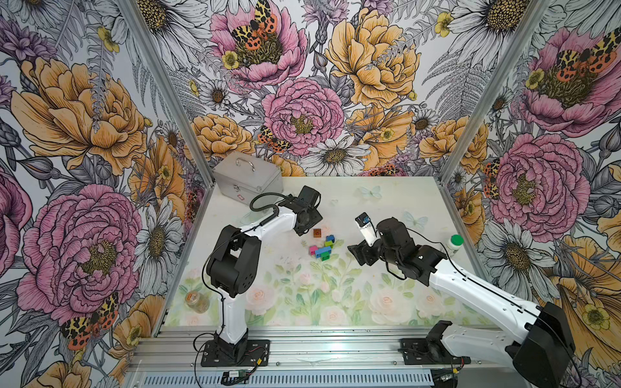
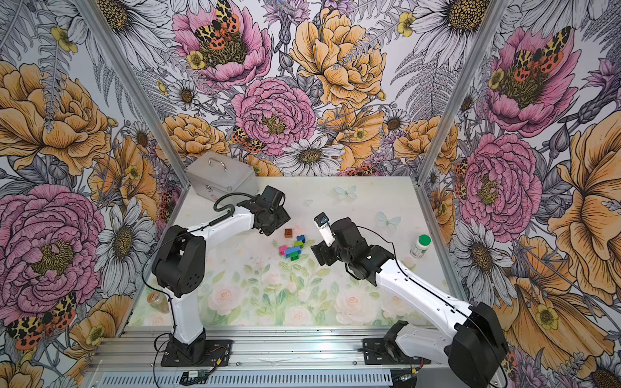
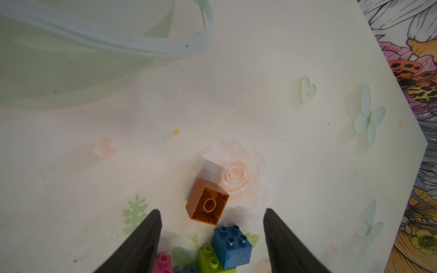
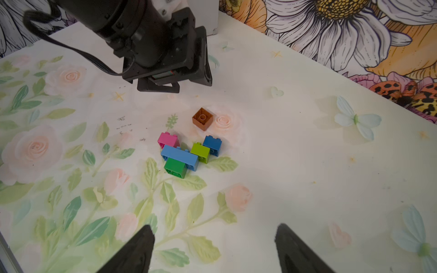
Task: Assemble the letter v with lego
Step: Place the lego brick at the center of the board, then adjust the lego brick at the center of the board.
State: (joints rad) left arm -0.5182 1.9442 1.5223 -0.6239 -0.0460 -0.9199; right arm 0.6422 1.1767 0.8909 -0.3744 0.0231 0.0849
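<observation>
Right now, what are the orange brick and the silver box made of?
The orange brick looks like hard moulded plastic, smooth and slightly shiny: its hollow underside shows thin walls and a tube. The silver box seems to be metal, perhaps aluminium, with a dull grey sheen.

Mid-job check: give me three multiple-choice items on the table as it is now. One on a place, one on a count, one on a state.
1. Where is the orange brick?
A. Stacked on another brick
B. Alone on the table, apart from the joined bricks
C. Held up in the air

2. How many bricks are in view?
A. Four
B. Nine
C. Six

3. What state is the left gripper in?
A. Open, holding nothing
B. Shut on the orange brick
C. Shut on nothing

Answers:
1 B: bare table shows between it and the cluster.
2 C: five joined bricks plus the orange one.
3 A: its jaws stand wide apart and touch no brick.
</observation>
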